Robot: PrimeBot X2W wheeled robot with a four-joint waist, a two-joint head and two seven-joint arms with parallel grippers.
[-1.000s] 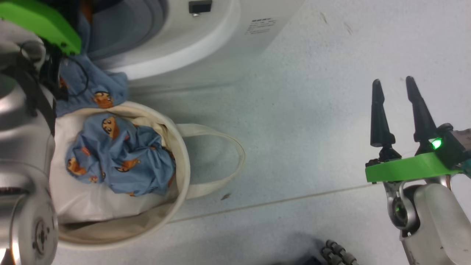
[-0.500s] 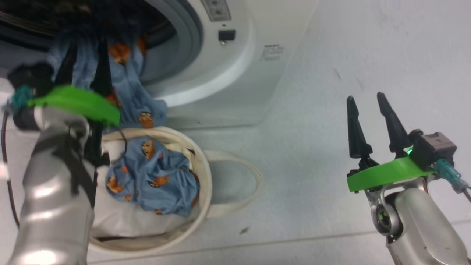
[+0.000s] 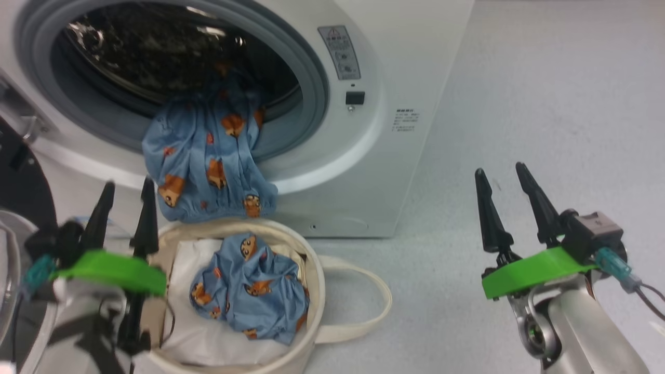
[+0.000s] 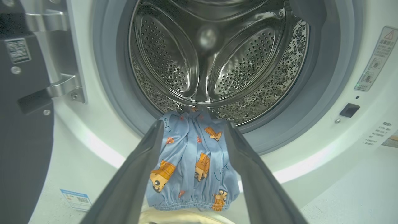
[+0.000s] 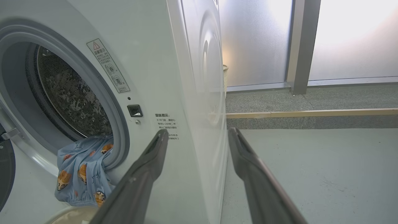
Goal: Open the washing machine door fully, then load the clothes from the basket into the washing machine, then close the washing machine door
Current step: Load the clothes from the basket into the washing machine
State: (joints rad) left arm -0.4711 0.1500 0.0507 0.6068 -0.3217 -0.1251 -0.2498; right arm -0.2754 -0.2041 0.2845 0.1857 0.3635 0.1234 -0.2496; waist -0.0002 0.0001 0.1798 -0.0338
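The white washing machine (image 3: 395, 62) stands with its round mouth uncovered, and its black door (image 3: 21, 176) is swung out to the left. One of the light blue clothes (image 3: 208, 161) hangs half out of the steel drum (image 4: 211, 62) over the grey gasket, its hem just above the basket (image 3: 314, 270). A second blue garment (image 3: 252, 291) lies in the basket on a white cloth. My left gripper (image 3: 128, 187) is open and empty, left of the basket, with the hanging garment (image 4: 192, 168) framed between its fingers. My right gripper (image 3: 499, 169) hovers open over the floor at the right.
The basket's strap handle (image 3: 374, 301) lies looped on the floor to its right. The door hinge (image 4: 62, 87) sits left of the drum mouth. Grey floor (image 3: 545, 104) spreads right of the machine. A wooden strip (image 5: 311, 113) and frosted panels lie beyond.
The head camera has tilted up, bringing the drum mouth into view. My left gripper has drawn back from the mouth and up, leaving the garment draped over the gasket.
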